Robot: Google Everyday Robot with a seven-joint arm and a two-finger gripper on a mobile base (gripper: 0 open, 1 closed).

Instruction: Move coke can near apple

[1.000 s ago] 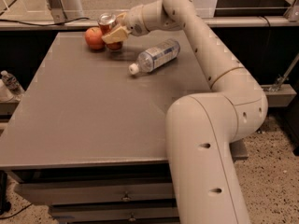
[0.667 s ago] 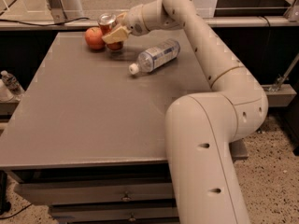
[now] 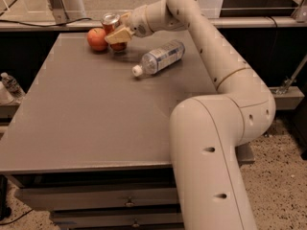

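Observation:
The coke can (image 3: 112, 24), red with a silver top, stands upright at the far left of the grey table (image 3: 96, 114), right next to the apple (image 3: 97, 39). The apple is round and red-orange and lies just left of the can. My gripper (image 3: 118, 34) reaches in from the right and is opening around the coke can, its tan fingers (image 3: 120, 34) across the can's front and hiding its lower body.
A clear plastic water bottle (image 3: 159, 57) lies on its side right of the can, cap toward the front left. My arm (image 3: 216, 56) arches over the table's right side. Another small bottle (image 3: 9, 83) stands off the table's left edge.

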